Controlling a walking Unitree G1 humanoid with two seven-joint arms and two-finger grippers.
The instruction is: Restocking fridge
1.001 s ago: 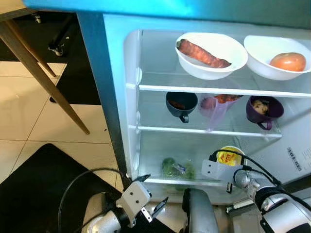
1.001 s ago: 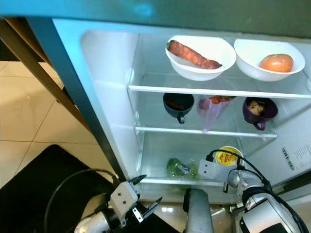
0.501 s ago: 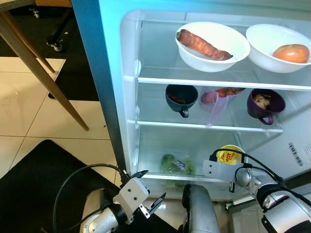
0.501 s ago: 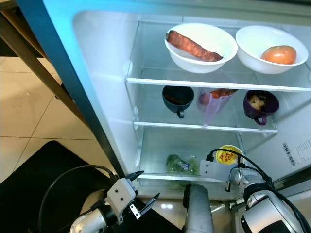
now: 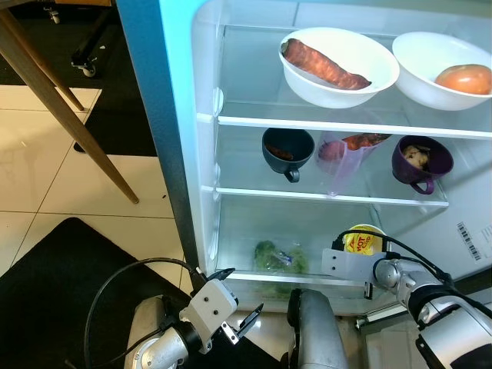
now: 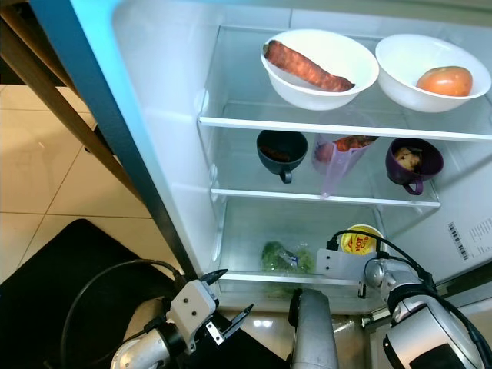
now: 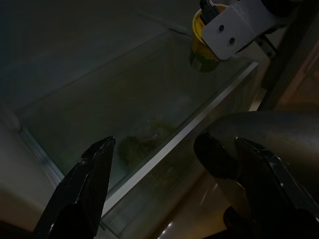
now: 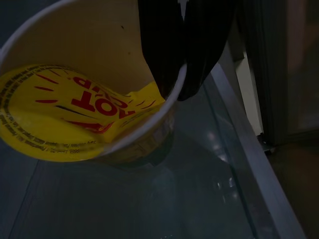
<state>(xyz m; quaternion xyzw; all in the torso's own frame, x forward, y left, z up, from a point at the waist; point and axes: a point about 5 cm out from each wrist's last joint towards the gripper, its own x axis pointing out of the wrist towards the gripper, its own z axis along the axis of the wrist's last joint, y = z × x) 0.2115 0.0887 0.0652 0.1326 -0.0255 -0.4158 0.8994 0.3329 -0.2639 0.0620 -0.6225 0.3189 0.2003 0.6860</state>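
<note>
A yellow paper cup (image 5: 360,241) with a red-lettered lid sits at the right of the fridge's bottom glass shelf (image 5: 307,223). My right gripper (image 8: 182,74) is shut on the yellow cup (image 8: 75,109), pinching its rim with one finger inside and one outside. In the head view a white bracket on the wrist covers those fingers. My left gripper (image 5: 241,292) hangs open and holds nothing, low in front of the fridge's lower left corner. The left wrist view looks across the shelf edge at a green vegetable bag (image 7: 144,139) and the cup (image 7: 202,42).
The bagged greens (image 5: 278,260) lie left of the cup. The middle shelf holds a dark mug (image 5: 287,150), a pink jug (image 5: 342,157) and a purple mug (image 5: 421,161). Above are white bowls with a sweet potato (image 5: 323,65) and a tomato (image 5: 464,78). A wooden table leg (image 5: 69,115) and black mat (image 5: 61,284) are left.
The head camera has shifted a little, so the fridge sits slightly differently in the picture. The right gripper stays on the cup at the same spot. The left gripper has barely moved.
</note>
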